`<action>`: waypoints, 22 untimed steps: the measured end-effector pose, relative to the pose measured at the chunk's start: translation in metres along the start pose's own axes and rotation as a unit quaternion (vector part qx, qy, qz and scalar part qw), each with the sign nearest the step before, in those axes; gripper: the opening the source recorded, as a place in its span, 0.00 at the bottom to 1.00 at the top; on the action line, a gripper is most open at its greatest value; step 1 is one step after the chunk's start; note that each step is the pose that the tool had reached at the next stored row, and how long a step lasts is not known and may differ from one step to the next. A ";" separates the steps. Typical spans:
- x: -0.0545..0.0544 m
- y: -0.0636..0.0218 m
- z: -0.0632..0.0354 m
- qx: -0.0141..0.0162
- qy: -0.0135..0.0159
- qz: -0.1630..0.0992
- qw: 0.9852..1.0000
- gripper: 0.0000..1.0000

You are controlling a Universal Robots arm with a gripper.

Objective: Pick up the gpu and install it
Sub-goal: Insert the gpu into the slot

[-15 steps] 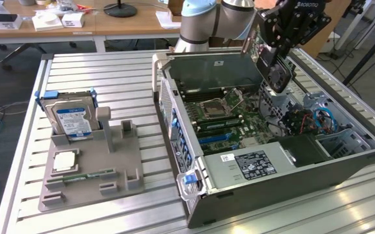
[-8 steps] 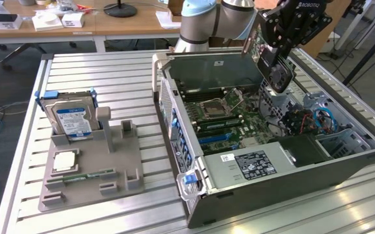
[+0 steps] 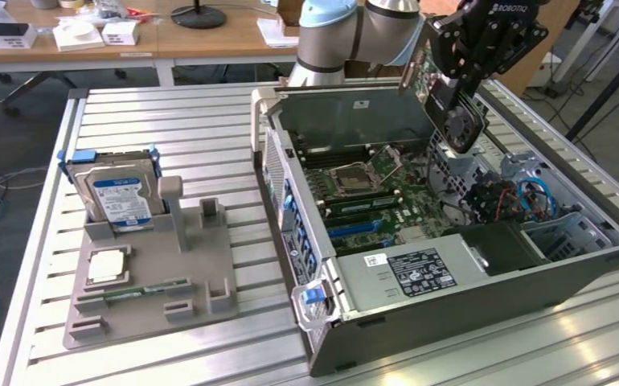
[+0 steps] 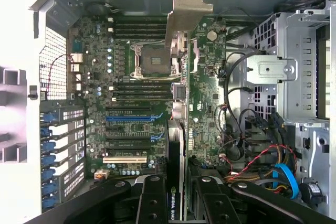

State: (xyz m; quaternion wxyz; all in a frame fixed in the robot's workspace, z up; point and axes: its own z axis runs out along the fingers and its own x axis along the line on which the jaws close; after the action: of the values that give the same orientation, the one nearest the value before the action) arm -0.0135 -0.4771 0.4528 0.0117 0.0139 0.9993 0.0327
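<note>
The gpu (image 3: 462,121), a dark card with a round fan, hangs edge-down above the open computer case (image 3: 288,173), toward its back right in the exterior view. My gripper (image 3: 451,84) is shut on its upper part. In the wrist view the gpu (image 4: 176,150) shows edge-on between my fingers (image 4: 152,200), with its silver bracket (image 4: 186,9) at the far end. My gripper (image 4: 178,205) holds it over the motherboard (image 4: 94,77), apart from the blue expansion slots (image 4: 131,118) below.
A grey fixture plate (image 3: 149,273) on the slatted table holds a hard drive (image 3: 122,197), a square chip (image 3: 106,265) and a green memory stick (image 3: 133,291). The case holds a power supply (image 3: 411,269), a drive cage (image 4: 286,72) and loose cables (image 4: 257,156).
</note>
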 end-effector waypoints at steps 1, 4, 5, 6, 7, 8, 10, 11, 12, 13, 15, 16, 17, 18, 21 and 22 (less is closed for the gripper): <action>0.000 0.0000 0.0000 0.000 0.000 0.000 1.000 0.26; 0.000 0.0000 0.0000 0.000 0.000 -0.001 1.000 0.26; 0.000 0.0000 0.0000 0.000 0.000 -0.003 1.000 0.26; 0.000 0.0000 0.0000 0.000 0.000 -0.006 1.000 0.26; 0.000 0.0000 0.0000 0.000 0.001 -0.008 1.000 0.26; 0.000 0.0000 0.0000 0.000 0.001 -0.012 1.000 0.26; 0.000 0.0000 0.0001 -0.001 0.001 -0.021 1.000 0.26; 0.000 0.0000 0.0000 -0.001 0.002 -0.027 1.000 0.26; 0.000 0.0000 0.0000 -0.001 0.002 -0.033 0.999 0.26; 0.000 0.0000 0.0000 -0.001 0.003 -0.040 0.999 0.26; 0.000 0.0000 0.0001 -0.001 0.003 -0.052 0.999 0.26; 0.000 0.0000 0.0001 -0.001 0.004 -0.058 0.998 0.26; 0.000 0.0000 0.0001 -0.001 0.004 -0.064 0.998 0.26; 0.000 0.0000 0.0001 -0.002 0.005 -0.070 0.998 0.26; 0.000 0.0000 0.0001 -0.002 0.006 -0.090 0.996 0.26; 0.000 0.0000 0.0001 -0.002 0.006 -0.096 0.995 0.26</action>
State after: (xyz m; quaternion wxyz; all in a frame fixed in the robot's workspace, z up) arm -0.0135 -0.4771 0.4527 0.0085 -0.0822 0.9960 0.0337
